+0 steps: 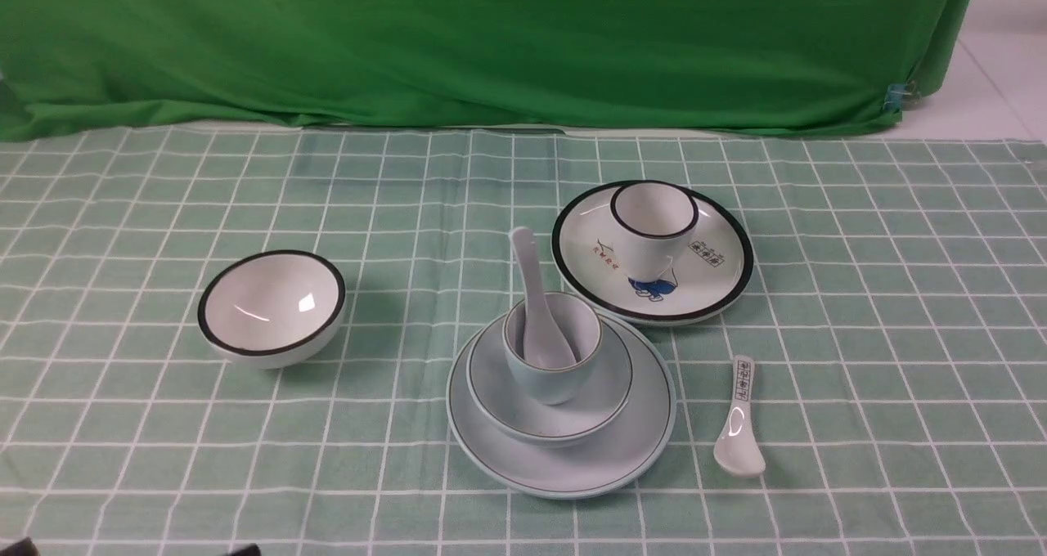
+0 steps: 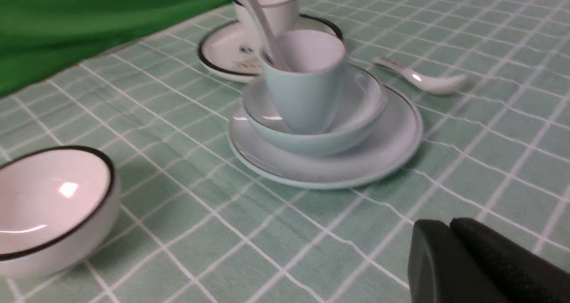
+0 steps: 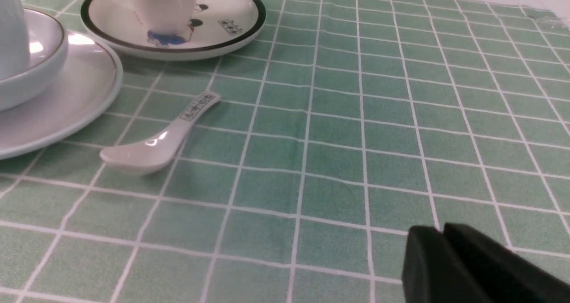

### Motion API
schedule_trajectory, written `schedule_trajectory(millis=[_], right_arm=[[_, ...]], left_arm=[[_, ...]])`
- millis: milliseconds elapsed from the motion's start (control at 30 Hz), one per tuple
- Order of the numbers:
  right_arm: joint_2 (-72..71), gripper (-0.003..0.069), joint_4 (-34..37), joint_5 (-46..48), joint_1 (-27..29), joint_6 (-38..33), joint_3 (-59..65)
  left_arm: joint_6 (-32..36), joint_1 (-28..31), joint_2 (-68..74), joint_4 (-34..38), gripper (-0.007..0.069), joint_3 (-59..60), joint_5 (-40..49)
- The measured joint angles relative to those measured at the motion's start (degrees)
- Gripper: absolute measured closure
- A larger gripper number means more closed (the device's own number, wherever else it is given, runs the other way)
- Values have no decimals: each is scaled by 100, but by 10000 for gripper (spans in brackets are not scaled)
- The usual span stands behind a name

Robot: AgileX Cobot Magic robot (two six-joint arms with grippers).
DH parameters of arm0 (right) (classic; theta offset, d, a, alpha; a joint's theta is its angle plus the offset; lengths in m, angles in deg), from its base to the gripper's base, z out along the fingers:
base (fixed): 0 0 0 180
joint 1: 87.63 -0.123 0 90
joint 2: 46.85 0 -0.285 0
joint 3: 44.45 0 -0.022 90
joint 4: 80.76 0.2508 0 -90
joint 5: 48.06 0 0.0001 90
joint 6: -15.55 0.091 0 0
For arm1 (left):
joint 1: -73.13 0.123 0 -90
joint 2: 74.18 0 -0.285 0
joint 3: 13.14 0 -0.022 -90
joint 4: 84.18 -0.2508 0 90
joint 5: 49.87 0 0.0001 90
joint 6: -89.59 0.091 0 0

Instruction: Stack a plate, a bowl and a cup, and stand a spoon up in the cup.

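The pale-blue plate (image 1: 572, 458) lies on the checked cloth with the pale-blue bowl (image 1: 609, 392) on it and the pale-blue cup (image 1: 550, 380) upright in the bowl. The plain white spoon (image 1: 530, 278) stands in the cup, its handle leaning back and left. The left wrist view shows the same stack, cup (image 2: 307, 93) in the middle. My left gripper (image 2: 449, 225) hovers low over bare cloth well short of the stack, jaws pressed together, empty. My right gripper (image 3: 443, 229) is over bare cloth, apart from the plate (image 3: 67, 111), jaws together, holding nothing.
A white black-rimmed bowl (image 1: 271, 307) sits to the left. Behind the stack, a printed black-rimmed plate (image 1: 712, 282) carries a black-rimmed cup (image 1: 654, 221). A short spoon with printed characters (image 1: 739, 425) lies right of the stack. A green backdrop (image 1: 491, 41) hangs along the far edge.
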Motion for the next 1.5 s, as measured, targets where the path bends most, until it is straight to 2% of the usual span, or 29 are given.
schedule_trajectory(millis=[33, 100, 133, 167, 200, 233, 367, 433, 1500], right_arm=[[0, 580, 0, 0, 0, 0, 0], [0, 573, 0, 0, 0, 0, 0], [0, 572, 0, 0, 0, 0, 0], [0, 572, 0, 0, 0, 0, 0], [0, 572, 0, 0, 0, 0, 0], [0, 571, 0, 0, 0, 0, 0], [0, 564, 0, -12, 0, 0, 0], [-1, 557, 0, -12, 0, 0, 0], [-1, 468, 0, -12, 0, 0, 0]], left_arm=[[-44, 120, -48, 6, 612, 0, -38], [-382, 1129, -481, 25, 612, 0, -155], [-472, 1439, -624, 30, 612, 0, -120], [-498, 1518, -662, 38, 612, 0, -105], [-643, 2195, -986, 42, 612, 0, 134], [-696, 2608, -1181, 57, 612, 0, 411], [-734, 3484, -1341, 83, 612, 0, 1321], [-744, 3700, -1341, 122, 612, 0, 1471], [-702, 3763, -1347, 145, 611, 0, 1433]])
